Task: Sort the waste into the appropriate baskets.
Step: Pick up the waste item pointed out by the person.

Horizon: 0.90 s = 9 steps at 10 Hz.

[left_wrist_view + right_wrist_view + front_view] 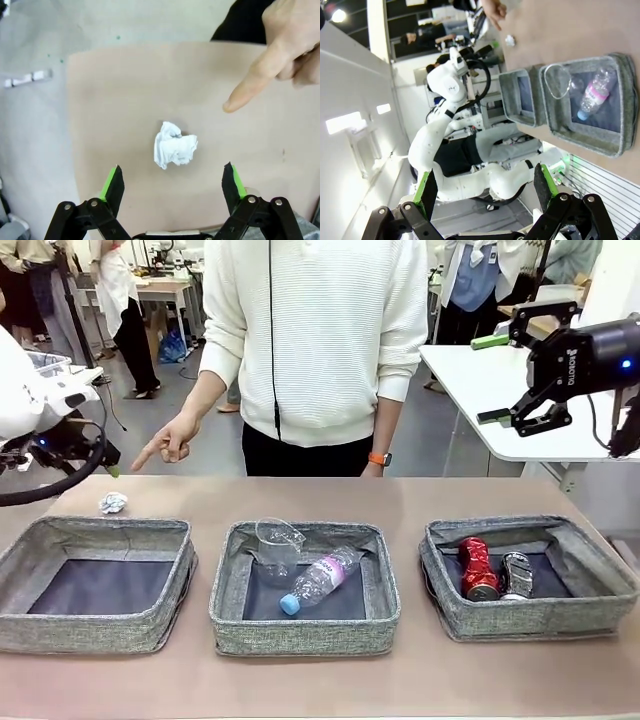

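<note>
Crumpled paper ball point(175, 145) on bare tan table point(125, 90), lying between and just beyond the left gripper point(173, 181) fingertips, untouched; green-padded fingers point(111, 184) spread wide apart. Roundish wad, no clear long axis. Pointing hand point(280, 50) beyond the right-hand fingertip, index finger aimed down toward the ball, not touching it.

From the front: ball point(113, 503) on the table behind the left bin point(98, 585), near the middle of its far edge; left gripper point(100, 462) hovering above and just behind it, hand point(168, 443) beside.

Middle bin point(305, 590) holding a clear cup point(277, 545) on its side, mouth toward the far left corner, and a bottle point(318, 582) lying diagonally, blue cap toward the near left, base toward the far right; pink-and-white label, print too small to read. Right bin point(530, 580) holding a red can point(478, 568) and a crushed silver can point(517, 575) side by side, both lying with long axes running near to far; red can's lettering illegible.

Right gripper point(497, 378) raised high over the right bin's far side, fingers wide apart, empty, pointing left; maker's lettering on the black body reads ROBOTIQ.

Smooth tan tabletop, grey woven bins with dark lining. Beyond: person in a white sweater with an orange wristband at the far edge, white table to the right, grey floor, workbenches and other people farther back.
</note>
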Each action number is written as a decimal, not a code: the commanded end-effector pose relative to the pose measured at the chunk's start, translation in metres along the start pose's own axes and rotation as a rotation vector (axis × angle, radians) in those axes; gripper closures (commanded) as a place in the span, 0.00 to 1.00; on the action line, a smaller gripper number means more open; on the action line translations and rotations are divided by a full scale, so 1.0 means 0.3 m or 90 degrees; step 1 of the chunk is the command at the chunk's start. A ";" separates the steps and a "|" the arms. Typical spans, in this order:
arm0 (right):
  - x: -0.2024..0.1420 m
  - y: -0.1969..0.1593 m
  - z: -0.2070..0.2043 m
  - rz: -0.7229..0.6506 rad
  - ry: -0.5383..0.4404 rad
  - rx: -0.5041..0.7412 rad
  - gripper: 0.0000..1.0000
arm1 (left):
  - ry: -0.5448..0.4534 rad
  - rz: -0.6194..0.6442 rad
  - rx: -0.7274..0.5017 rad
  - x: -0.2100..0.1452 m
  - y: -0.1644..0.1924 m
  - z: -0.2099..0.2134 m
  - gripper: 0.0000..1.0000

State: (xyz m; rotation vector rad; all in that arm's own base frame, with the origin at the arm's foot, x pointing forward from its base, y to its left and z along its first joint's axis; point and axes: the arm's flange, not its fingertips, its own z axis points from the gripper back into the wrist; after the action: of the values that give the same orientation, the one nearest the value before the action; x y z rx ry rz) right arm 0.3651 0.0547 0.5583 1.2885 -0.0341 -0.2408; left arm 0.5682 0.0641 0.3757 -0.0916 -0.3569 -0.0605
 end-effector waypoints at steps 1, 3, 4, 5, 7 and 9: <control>-0.001 0.014 -0.004 -0.008 0.000 0.020 0.00 | 0.041 0.006 -0.033 0.021 0.026 -0.038 0.00; -0.001 0.014 -0.004 -0.008 0.000 0.020 0.00 | 0.045 0.007 -0.025 0.016 0.031 -0.060 0.00; -0.001 0.014 -0.004 -0.008 0.000 0.020 0.00 | 0.038 0.002 -0.030 0.015 0.025 -0.060 0.00; -0.001 0.014 -0.004 -0.008 0.000 0.020 0.00 | 0.029 -0.008 -0.042 0.015 0.026 -0.072 0.00; -0.001 0.014 -0.004 -0.008 0.000 0.020 0.00 | 0.002 -0.011 -0.032 0.019 0.026 -0.080 0.00; -0.001 0.014 -0.004 -0.008 0.000 0.020 0.00 | -0.035 -0.017 -0.049 0.024 0.025 -0.072 0.00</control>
State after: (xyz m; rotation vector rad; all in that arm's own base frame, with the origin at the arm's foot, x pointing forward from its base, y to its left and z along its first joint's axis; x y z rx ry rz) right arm 0.3650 0.0543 0.5584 1.2891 -0.0333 -0.2408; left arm 0.5830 0.0630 0.3615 -0.1328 -0.3669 -0.0764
